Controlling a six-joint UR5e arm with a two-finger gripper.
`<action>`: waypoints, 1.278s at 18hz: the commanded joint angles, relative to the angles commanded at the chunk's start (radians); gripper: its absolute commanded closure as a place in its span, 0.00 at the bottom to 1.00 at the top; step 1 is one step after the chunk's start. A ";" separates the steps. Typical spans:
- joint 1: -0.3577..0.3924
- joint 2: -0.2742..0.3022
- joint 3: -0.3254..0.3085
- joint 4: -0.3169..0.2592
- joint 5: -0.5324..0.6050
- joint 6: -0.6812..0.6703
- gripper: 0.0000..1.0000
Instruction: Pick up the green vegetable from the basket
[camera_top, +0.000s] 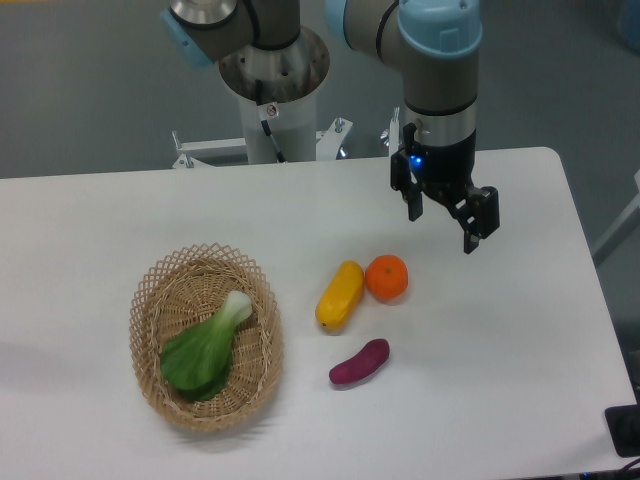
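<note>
One basket (262, 385) sits at the left of what we see, and we take it as our landmark. Inside it lies the green vegetable (205, 351), its long axis diagonal, pale stem end pointing up-right, leaves down-left. Right of the basket lie a yellow vegetable (340, 294), a purple piece (359, 362) and an orange (387, 277). Farther right and above, the gripper (443, 221) hangs with fingers spread wide, holding nothing.

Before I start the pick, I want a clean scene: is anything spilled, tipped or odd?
Nothing stands out. The green vegetable lies inside the basket, which sits flat; the open gripper hangs empty above the table.
</note>
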 joint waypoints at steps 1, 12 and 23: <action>0.000 0.002 -0.003 0.005 0.003 -0.002 0.00; 0.002 0.015 -0.040 0.011 -0.008 -0.032 0.00; -0.109 -0.012 -0.081 0.054 -0.015 -0.443 0.00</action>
